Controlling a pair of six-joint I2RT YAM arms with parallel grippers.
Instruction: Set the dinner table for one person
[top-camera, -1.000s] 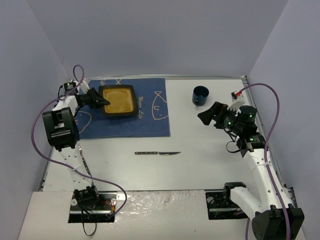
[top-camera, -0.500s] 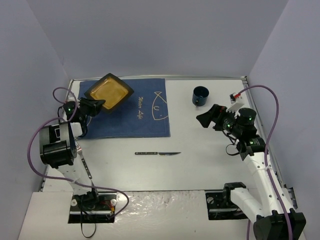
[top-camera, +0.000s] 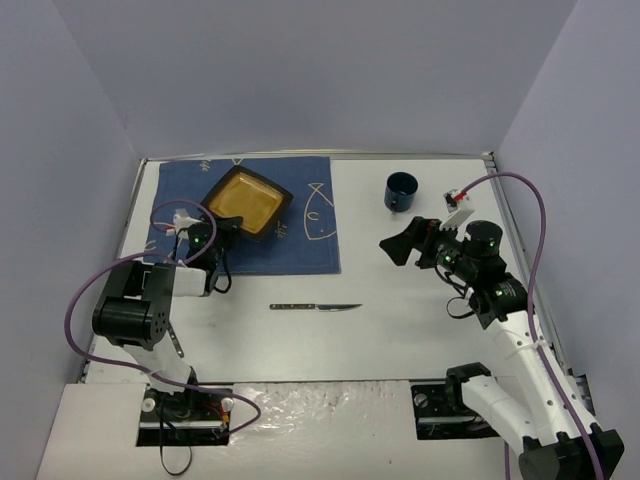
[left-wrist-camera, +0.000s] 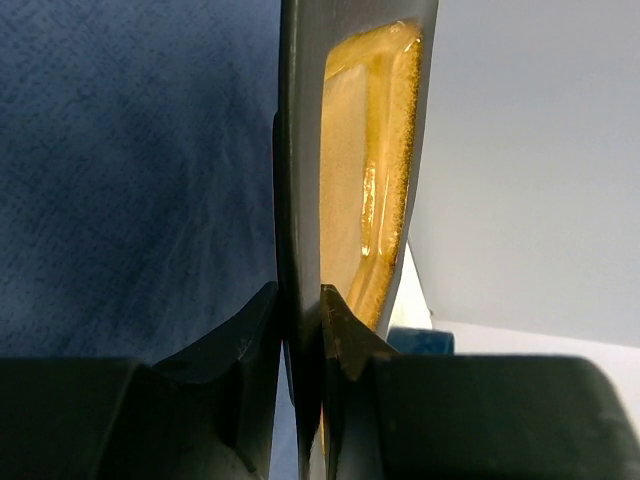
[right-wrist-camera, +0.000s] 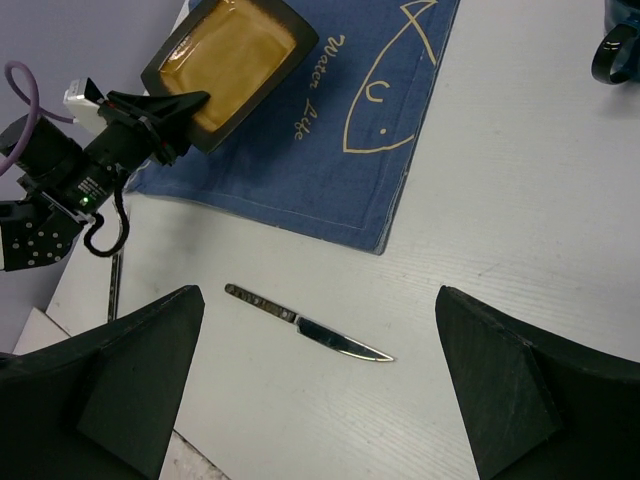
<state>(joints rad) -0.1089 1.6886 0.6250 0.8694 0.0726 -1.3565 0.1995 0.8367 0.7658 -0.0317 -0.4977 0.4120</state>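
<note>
Left pincer (top-camera: 216, 228) pinching rim of square dark plate (top-camera: 249, 202) over blue cloth (top-camera: 300, 245), upper left. Right pincer (top-camera: 392, 246) spread above table (top-camera: 400, 330), right of frame. Knife (top-camera: 315, 307) lies centre.

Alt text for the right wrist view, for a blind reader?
The left gripper holds a square yellow-glazed plate by its edge over a blue fish-print cloth. Nearer, a knife lies on the white table, framed by the open right gripper.
</note>
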